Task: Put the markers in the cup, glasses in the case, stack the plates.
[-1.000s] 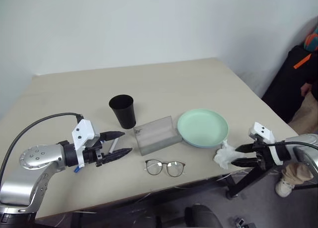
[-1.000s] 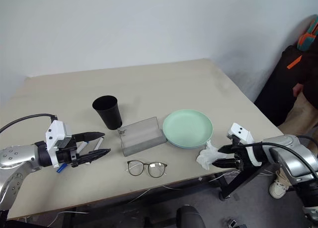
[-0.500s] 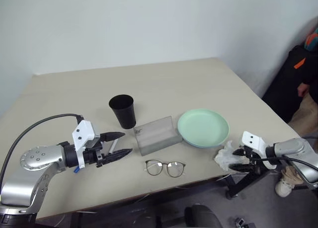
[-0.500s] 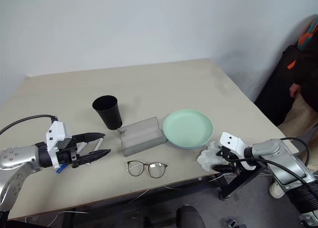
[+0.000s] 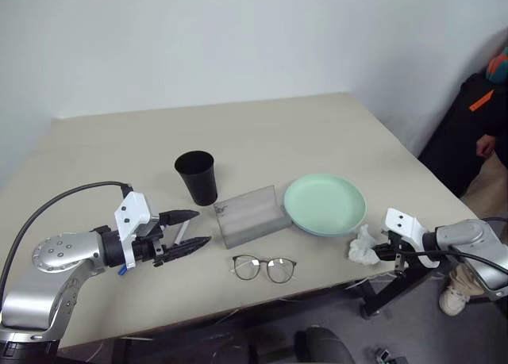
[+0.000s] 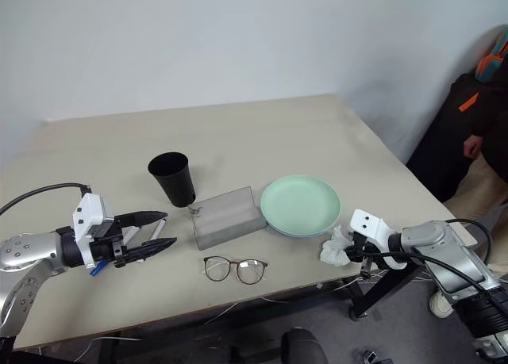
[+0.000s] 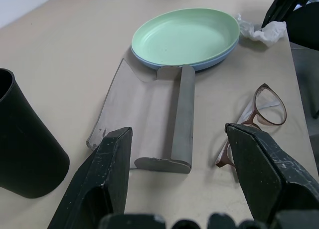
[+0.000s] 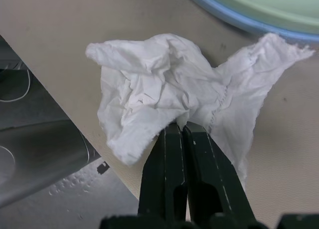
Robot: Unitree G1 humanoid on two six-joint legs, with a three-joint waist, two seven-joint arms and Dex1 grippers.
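Over at the left edge of the tabletop (image 5: 262,126), the left gripper (image 5: 190,229) hangs just above the surface with its two black fingers spread well apart and nothing between them. Beneath that hand lie the markers (image 6: 155,232), white barrels mostly hidden by the fingers, and a blue cap (image 6: 96,270) pokes out below the wrist, close to the front left corner. Moving right, the cup (image 5: 196,177) stands upright, open mouth up, well in from the left edge and a bit behind the gripper. Right beside it, the case (image 7: 149,121) lies open and flat, its frosted lid spread toward the cup and its grey base on the far side. In front of the case, near the front edge, the glasses (image 5: 264,267) rest with lenses facing the front edge, apart from the case. Further right, the plates (image 5: 325,203) are stacked, mint green on top with the light blue rim (image 8: 234,20) peeking out underneath, touching the case's right end. And at the front right corner, the right gripper (image 8: 181,131) has its fingers pinched tight together on a crumpled white tissue (image 8: 164,94), which sits on the tabletop's very edge, just beside the plates.
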